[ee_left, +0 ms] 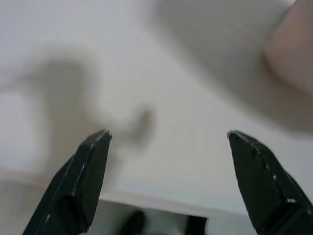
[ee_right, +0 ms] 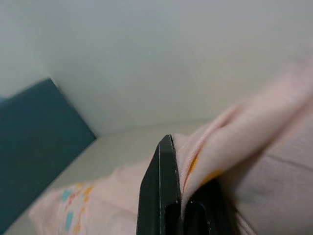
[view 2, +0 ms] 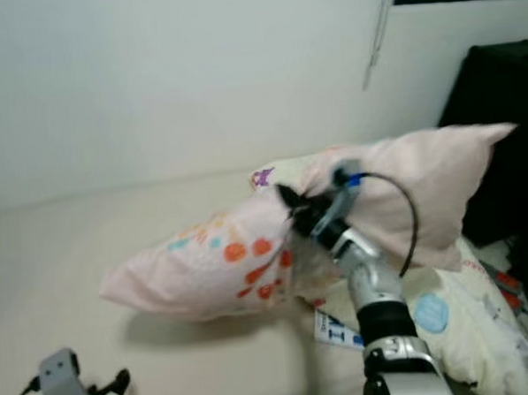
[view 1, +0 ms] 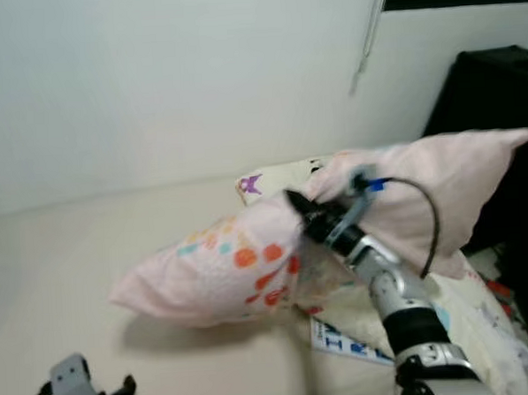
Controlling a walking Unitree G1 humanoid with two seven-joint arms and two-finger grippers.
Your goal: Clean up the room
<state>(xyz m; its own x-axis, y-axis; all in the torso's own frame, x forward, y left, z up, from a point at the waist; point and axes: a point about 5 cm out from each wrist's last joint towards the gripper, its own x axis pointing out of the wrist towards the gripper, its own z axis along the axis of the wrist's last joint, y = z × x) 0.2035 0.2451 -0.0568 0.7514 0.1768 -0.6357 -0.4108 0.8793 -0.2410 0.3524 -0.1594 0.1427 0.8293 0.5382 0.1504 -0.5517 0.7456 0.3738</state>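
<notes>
a cream bed [view 1: 90,260] runs out ahead of and below the right tool [view 1: 298,212], its sheet smooth and bare apart from soft shadows, and it meets a plain white wall [view 1: 151,79] beyond the tool. a thin cord [view 1: 369,41] hangs down that wall above the tool and a little to its right. further right stands a black shape [view 1: 489,88] that is too dark to make out. below the tool and toward the robot's body lies a rumpled cream blanket [view 2: 448,329] with small printed figures, and a white card with blue letters [view 1: 347,342] lies just under the silver forearm.

the pink pillow [view 1: 223,266] is lifted clear of the bed, casting a shadow on the sheet under it. the right tool is clenched on a fold of its cover near the middle, so the fabric bunches around the black fingers [ee_right: 161,196]. to the tool's left the pillow droops toward the bed and shows orange, red and teal dots; to its right the plain pink end sticks out and up toward the black shape. a black cable [view 1: 424,216] loops over the wrist just behind the tool.

the left tool [ee_left: 168,139] hangs low over the sheet with its two fingers spread wide and nothing between them, just on the robot's side of the pillow's drooping end.
</notes>
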